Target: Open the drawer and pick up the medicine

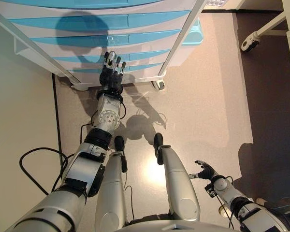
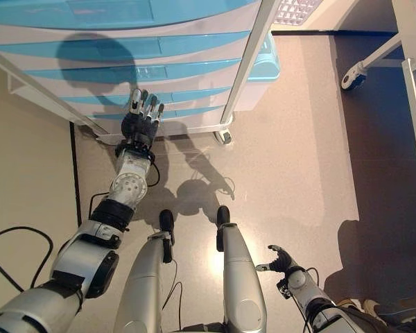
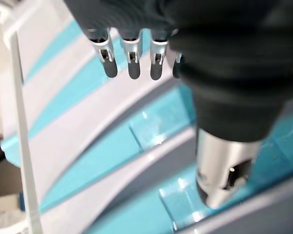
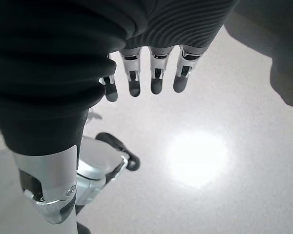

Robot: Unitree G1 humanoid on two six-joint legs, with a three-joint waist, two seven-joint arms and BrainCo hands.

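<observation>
Pale speckled floor (image 1: 203, 96) below me, with a wheeled plastic drawer unit (image 1: 111, 29) ahead — white frame, translucent blue drawer fronts stacked one over another, all of them shut as far as I can see. My left hand (image 1: 111, 72) is reaching at the lower drawers (image 2: 152, 97), fingers (image 3: 132, 61) straight and released, tips just off the blue fronts; I can't tell if they touch yet. My right hand (image 1: 205, 170) hangs low at my side over the floor, fingers loosely open, holding nothing. Medicine isn't visible in any view — presumably inside one of the drawers, and I can't say which. Handling guess: thin moulded plastic, so the drawer should be light and slide easily, but the smooth glossy front gives little friction. Best purchase looks like the recessed rectangular pull (image 3: 151, 129) in the middle of the front; hook fingertips under its lip and pull straight out, centred, or the drawer may rack in its frame. Unit sits on castors (image 1: 158, 85), so a hard tug could roll the whole thing toward me instead of opening it.
</observation>
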